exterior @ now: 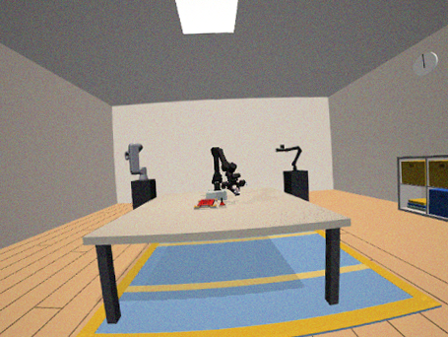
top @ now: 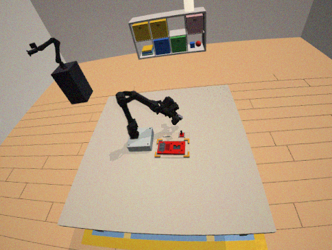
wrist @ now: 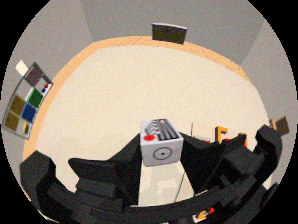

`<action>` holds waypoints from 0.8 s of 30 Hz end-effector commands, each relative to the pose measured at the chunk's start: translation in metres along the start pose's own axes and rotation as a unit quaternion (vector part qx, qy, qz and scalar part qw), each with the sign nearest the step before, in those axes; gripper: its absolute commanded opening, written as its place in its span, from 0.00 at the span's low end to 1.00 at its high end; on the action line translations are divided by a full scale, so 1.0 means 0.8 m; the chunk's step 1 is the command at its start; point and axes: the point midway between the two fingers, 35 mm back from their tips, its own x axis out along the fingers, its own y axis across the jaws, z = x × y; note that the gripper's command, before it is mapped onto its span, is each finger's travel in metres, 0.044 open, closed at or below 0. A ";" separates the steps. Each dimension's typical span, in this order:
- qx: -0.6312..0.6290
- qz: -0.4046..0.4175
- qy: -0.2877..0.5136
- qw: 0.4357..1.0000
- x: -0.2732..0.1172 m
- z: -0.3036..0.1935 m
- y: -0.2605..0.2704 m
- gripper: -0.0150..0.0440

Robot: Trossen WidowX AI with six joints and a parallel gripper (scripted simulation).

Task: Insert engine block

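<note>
The engine block [wrist: 161, 151] is a light grey box with a red round cap and dark slanted ribs on top and a ringed circle on the face toward the wrist camera. My gripper [wrist: 156, 135] [top: 178, 118] is shut on it and holds it in the air, above and behind the car body in the top view. The red car body [top: 170, 152] [exterior: 206, 203] lies flat on the table, with a dark opening in its right part. The rib and the slot side cannot be made out. The exterior view shows the block only tiny.
Orange corner brackets [top: 186, 155] surround the car body. A small red piece with a black knob [top: 182, 134] [exterior: 222, 203] stands just behind its right end. A small pale round mark [top: 167, 136] lies behind the body. The arm's grey base box [top: 140, 141] stands to its left.
</note>
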 end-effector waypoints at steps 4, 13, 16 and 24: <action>-0.002 -0.002 0.001 1.000 0.013 -0.012 -0.001 0.25; -0.002 -0.002 0.001 1.000 0.031 -0.028 -0.001 0.25; -0.002 -0.002 0.001 1.000 0.035 -0.032 -0.001 0.25; -0.002 -0.002 0.001 1.000 0.050 -0.046 -0.001 0.25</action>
